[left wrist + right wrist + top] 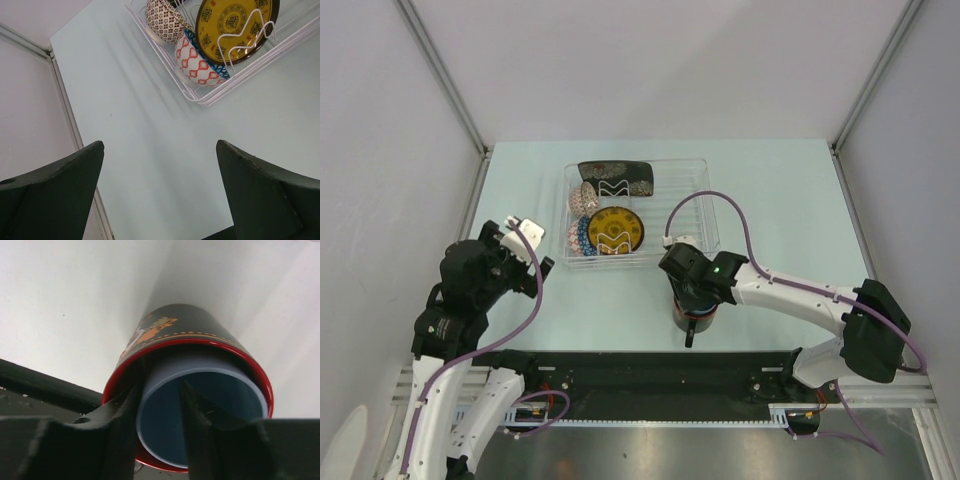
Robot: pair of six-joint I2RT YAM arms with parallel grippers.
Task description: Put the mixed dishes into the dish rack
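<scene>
My right gripper [693,314] is closing on the rim of the cup in the mug [680,320], in front of the dish rack [706,205] and near the table's front edge. In the right wrist view one finger [202,415] is inside the cup [185,330] and one is between the cup and the mug. The mug is dark with a red rim and a light-blue cup inside. The dark plate with the yellow round centre [615,230] stands in the rack, with the blue-patterned bowl [579,236] beside it. Both show in the left wrist view: plate [232,25], bowl [197,62]. My left gripper [520,232] is open and empty, left of the rack.
A brown-patterned bowl [585,197] and a dark dish on edge [617,178] also stand in the rack. Grey walls close in the table on three sides. A black rail [640,365] runs along the front edge, close in front of the mug.
</scene>
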